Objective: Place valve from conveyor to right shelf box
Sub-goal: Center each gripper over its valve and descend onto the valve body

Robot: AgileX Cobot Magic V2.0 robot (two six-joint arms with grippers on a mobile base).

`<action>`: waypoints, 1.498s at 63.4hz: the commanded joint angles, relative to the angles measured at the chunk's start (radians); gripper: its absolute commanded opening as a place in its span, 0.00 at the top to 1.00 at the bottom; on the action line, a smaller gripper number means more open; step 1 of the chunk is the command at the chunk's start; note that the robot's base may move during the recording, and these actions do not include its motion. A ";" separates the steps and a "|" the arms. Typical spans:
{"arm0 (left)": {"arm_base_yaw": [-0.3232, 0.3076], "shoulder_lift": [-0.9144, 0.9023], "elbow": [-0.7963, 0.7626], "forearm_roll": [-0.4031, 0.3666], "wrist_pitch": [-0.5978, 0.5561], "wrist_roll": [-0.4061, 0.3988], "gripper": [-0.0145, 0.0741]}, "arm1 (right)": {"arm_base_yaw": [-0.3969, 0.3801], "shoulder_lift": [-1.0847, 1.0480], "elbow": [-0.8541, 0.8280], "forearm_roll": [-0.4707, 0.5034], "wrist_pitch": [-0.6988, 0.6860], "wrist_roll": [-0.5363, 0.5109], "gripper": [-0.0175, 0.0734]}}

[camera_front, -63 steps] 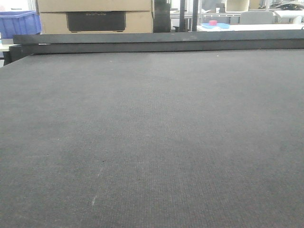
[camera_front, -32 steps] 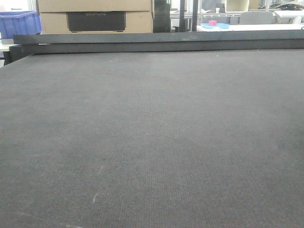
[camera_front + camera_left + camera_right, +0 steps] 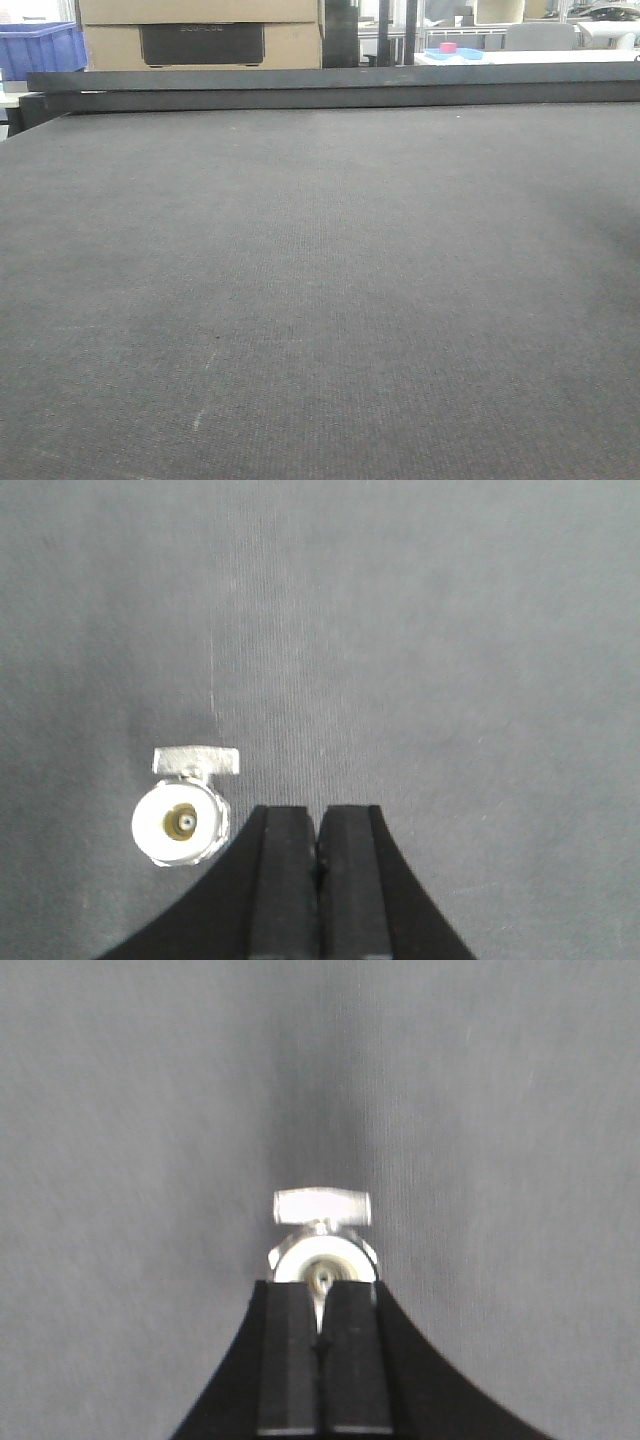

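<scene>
The conveyor [image 3: 320,280] is a wide dark grey woven belt with a black rail [image 3: 330,88] along its far edge. The front view shows no valve and no gripper. In the left wrist view a silver valve [image 3: 180,820] with a flat handle lies on the belt, just left of my shut, empty left gripper [image 3: 318,815]. In the right wrist view a silver valve [image 3: 322,1258] lies straight beyond my right gripper [image 3: 320,1290], whose shut fingertips overlap its near edge. I cannot tell whether both views show the same valve. The shelf box is out of view.
Beyond the rail stand stacked cardboard boxes [image 3: 200,30], a blue bin [image 3: 40,48] at the far left, and a blue tray with a red object [image 3: 452,50] at the far right.
</scene>
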 commanded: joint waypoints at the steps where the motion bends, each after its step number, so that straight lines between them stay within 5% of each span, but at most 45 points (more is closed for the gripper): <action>1: 0.001 0.016 -0.012 -0.015 0.000 0.001 0.96 | 0.002 0.058 -0.039 -0.031 0.049 -0.010 0.99; 10: 0.001 0.019 -0.012 -0.015 0.000 0.001 0.96 | 0.002 0.130 -0.059 -0.041 0.049 -0.015 0.84; 24: 0.001 0.019 -0.012 -0.015 0.000 0.001 0.96 | 0.002 0.204 -0.059 -0.034 0.049 -0.015 0.37; 31: 0.001 0.019 -0.012 -0.015 0.000 0.001 0.96 | 0.002 0.234 -0.059 -0.032 0.049 -0.015 0.28; 56: 0.001 0.019 -0.012 -0.015 -0.002 0.001 0.96 | 0.002 0.285 0.096 -0.028 -0.017 -0.015 0.27; 95: 0.001 0.019 -0.012 -0.015 -0.004 0.001 0.96 | 0.002 0.315 0.098 -0.009 -0.083 -0.015 0.27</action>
